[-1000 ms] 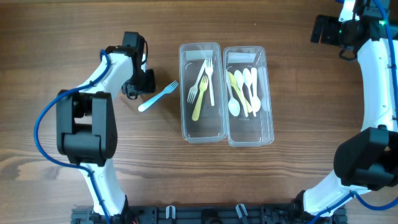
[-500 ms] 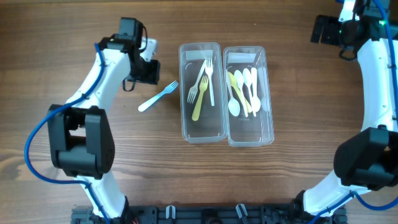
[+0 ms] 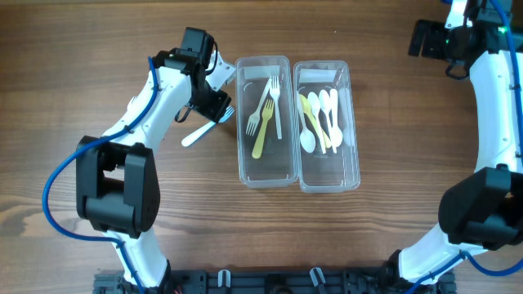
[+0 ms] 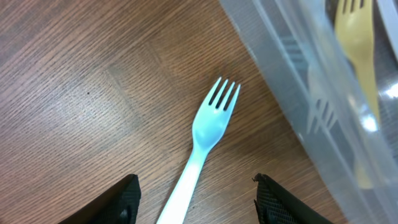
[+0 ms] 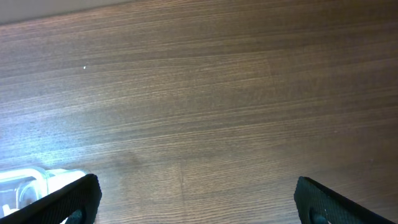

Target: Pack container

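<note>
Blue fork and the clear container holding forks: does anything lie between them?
Nothing. In the left wrist view only bare table separates the blue fork from the container.

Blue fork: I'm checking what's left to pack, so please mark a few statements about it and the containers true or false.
1. The blue fork lies on the table, outside the left container and the right container. True.
2. The left gripper is shut on the blue fork. False: it is open, its fingers standing clear on either side of the handle.
3. The right container holds spoons. True.
4. The left container is empty. False: it holds forks.
</note>
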Tool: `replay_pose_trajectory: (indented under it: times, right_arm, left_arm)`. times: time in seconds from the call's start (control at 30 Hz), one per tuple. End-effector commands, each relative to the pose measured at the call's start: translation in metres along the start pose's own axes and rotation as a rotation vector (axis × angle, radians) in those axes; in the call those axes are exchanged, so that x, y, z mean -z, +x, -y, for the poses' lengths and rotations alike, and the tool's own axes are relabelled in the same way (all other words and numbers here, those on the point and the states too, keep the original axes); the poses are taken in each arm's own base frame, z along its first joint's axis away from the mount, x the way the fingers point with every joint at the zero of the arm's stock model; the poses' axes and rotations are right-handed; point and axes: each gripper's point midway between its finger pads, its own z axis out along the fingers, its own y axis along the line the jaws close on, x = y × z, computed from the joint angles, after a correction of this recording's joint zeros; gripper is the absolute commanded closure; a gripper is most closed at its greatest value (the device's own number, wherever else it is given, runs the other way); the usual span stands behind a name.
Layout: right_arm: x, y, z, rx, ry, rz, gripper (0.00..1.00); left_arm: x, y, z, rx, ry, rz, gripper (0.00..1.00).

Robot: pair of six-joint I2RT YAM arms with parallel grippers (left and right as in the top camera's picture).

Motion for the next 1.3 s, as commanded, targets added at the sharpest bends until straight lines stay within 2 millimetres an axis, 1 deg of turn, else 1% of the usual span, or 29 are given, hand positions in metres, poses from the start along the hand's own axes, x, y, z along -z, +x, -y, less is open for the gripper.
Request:
replay_pose_trajectory:
  times: [0.0,0.17,0.27,0.43,0.67,0.8,0.83,0.87,0.9,0.93,0.97,1.03,1.13,1.2,1.27]
  right_arm:
    - [0.008,-0.007,0.0,0.015,0.005,0.025,0.0]
    - [0.008,-0.007,0.0,0.015,0.005,0.025,0.0]
    - [0.008,-0.007,0.0,0.015,0.005,0.025,0.0]
    - [0.008,-0.007,0.0,0.015,0.005,0.025,0.0]
    - [0.008,-0.007,0.0,0.015,0.005,0.025,0.0]
    - [0.008,-0.007,0.0,0.015,0.005,0.025,0.0]
    - [0.008,-0.007,0.0,0.015,0.005,0.025,0.0]
    - [0.008,-0.007,0.0,0.015,0.005,0.025,0.0]
    - [0.008,-0.007,0.0,0.015,0.005,0.025,0.0]
    - [0.008,-0.007,0.0,0.015,0.005,0.025,0.0]
    - [0.008,-0.007,0.0,0.015,0.005,0.025,0.0]
    - [0.008,-0.007,0.0,0.015,0.005,0.025,0.0]
    - [0.008,-0.007,0.0,0.014,0.005,0.025,0.0]
    - [0.008,-0.007,0.0,0.015,0.005,0.025,0.0]
    - [0.008,-0.007,0.0,0.015,0.005,0.025,0.0]
  left_arm:
    - [-0.016,0.018,-0.001,-0.035,-0.007,-0.055,0.38]
    - [-0.036,0.034,0.002,-0.087,0.008,-0.094,0.34]
    - [-0.045,0.041,0.0,-0.111,0.015,-0.109,0.32]
    - [-0.055,0.042,-0.004,-0.109,0.016,-0.114,0.34]
    - [-0.076,0.055,-0.001,-0.107,0.041,-0.175,0.36]
    - [-0.081,0.058,-0.001,-0.106,0.046,-0.188,0.36]
    - [-0.081,0.058,-0.001,-0.107,0.047,-0.188,0.39]
    - [-0.081,0.058,-0.001,-0.107,0.047,-0.188,0.47]
    - [-0.081,0.058,-0.001,-0.106,0.046,-0.188,0.62]
    - [-0.081,0.058,-0.001,-0.106,0.046,-0.188,0.71]
    - [-0.081,0.058,-0.001,-0.106,0.046,-0.188,0.76]
    - [-0.081,0.058,-0.001,-0.106,0.046,-0.188,0.8]
    - [-0.081,0.058,-0.001,-0.106,0.046,-0.189,0.82]
    - [-0.081,0.058,-0.001,-0.099,0.042,-0.189,0.88]
    - [-0.081,0.059,-0.008,-0.075,0.005,-0.198,0.93]
